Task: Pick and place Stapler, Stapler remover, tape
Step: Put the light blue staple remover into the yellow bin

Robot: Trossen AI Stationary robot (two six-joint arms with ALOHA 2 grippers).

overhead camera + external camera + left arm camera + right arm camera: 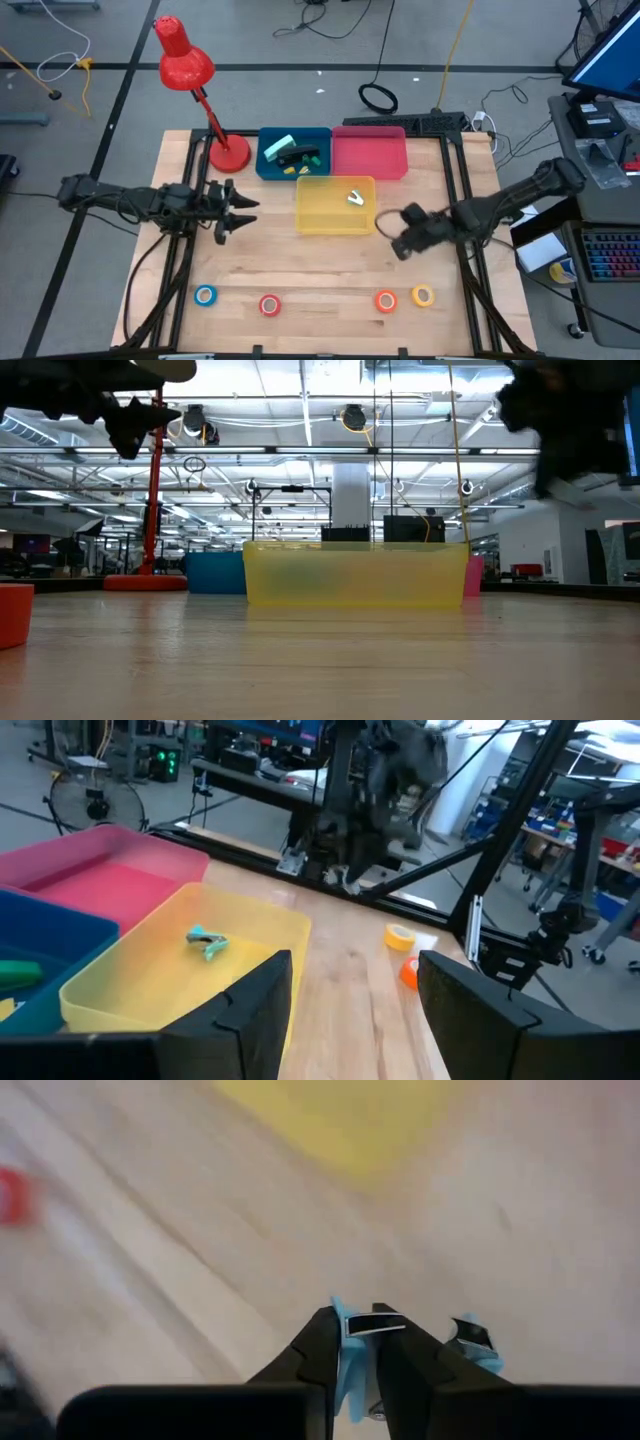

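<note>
My right gripper (400, 240) hangs above the table just right of the yellow bin (310, 222), shut on a small light-blue stapler remover (347, 1360) with a metal strip. Another pale stapler remover (356, 197) lies on the yellow bin's floor. A dark stapler (302, 156) lies in the blue bin (268, 170). Four tape rolls lie flat near the table's front: blue (205, 295), red (269, 305), orange (386, 300), yellow (422, 296). My left gripper (238, 210) stands open and level, left of the yellow bin, holding nothing. My right gripper pinches a light-blue plastic part (349, 1355) of the stapler remover between its two fingers. The fingers slant down from the table's right side. Another blue part (470, 1336) sticks out beside one finger. The stapler remover is lifted clear of the table.
A red desk lamp (185, 65) stands with its base (229, 155) at the back left, next to the blue bin. A pink bin (370, 155) sits behind the yellow one. Bare wood lies between the bins and the row of tape rolls.
</note>
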